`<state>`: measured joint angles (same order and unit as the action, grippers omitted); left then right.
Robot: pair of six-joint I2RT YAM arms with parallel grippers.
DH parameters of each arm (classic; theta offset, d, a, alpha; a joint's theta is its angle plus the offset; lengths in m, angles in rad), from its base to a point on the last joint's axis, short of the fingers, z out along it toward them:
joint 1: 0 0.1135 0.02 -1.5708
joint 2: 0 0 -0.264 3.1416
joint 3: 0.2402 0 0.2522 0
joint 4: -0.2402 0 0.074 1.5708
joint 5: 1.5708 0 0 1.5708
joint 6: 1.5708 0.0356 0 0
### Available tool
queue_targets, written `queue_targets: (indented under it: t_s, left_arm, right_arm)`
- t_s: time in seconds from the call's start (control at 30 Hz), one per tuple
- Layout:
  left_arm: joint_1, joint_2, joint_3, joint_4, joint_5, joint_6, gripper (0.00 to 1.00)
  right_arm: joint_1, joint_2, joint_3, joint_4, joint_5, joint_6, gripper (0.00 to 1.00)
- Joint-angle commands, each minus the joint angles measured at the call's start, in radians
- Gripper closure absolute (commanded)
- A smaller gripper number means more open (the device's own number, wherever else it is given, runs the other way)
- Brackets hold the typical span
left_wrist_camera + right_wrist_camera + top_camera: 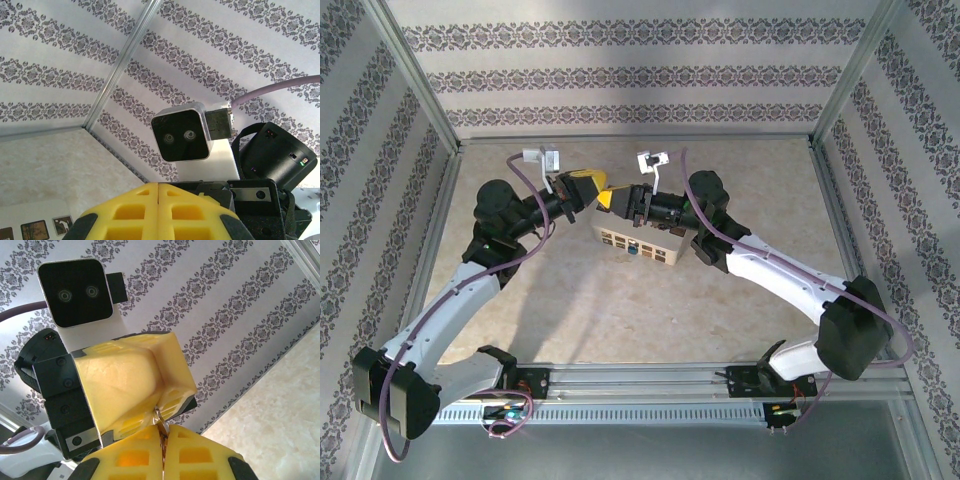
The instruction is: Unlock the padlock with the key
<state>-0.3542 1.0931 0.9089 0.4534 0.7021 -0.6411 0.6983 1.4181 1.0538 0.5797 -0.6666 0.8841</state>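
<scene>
A cream box with dark brown squares lies on the table just below both grippers; its corner (pixel 31 221) shows low in the left wrist view. A small blue spot (pixel 635 247) sits on its near face. My right gripper (pixel 162 434) is shut on the key (pixel 160 417), a thin silver sliver poking up between the yellow fingertips; its blue head is hidden. My left gripper (pixel 158 194) is shut, nothing visible between its fingers. Its fingertips (pixel 131 381) touch the key's upper end. From above, the left gripper (pixel 590 187) and right gripper (pixel 608 200) meet tip to tip.
Patterned walls (pixel 640 80) in an aluminium frame (pixel 415 75) enclose the beige tabletop (pixel 620 310). A rail (pixel 640 380) runs along the near edge between the arm bases. The right wrist's camera (pixel 181 134) faces my left gripper closely.
</scene>
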Motion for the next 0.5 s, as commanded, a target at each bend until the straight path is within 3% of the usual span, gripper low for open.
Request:
queue_targets:
  t_s: [0.0,0.27,0.47]
  left_arm:
    - [-0.011,-0.020,-0.012,0.050,-0.001,-0.008,0.88]
    - [-0.007,-0.114,0.006,-0.109,-0.103,0.101,0.50]
    - [-0.004,-0.229,0.037,-0.370,-0.249,0.273,0.46]
  right_arm:
    - [0.002,-0.031,-0.011,0.003,0.021,-0.031,1.00]
    - [-0.003,-0.112,-0.042,-0.263,0.087,-0.208,1.00]
    - [-0.006,-0.182,-0.039,-0.536,0.180,-0.378,1.00]
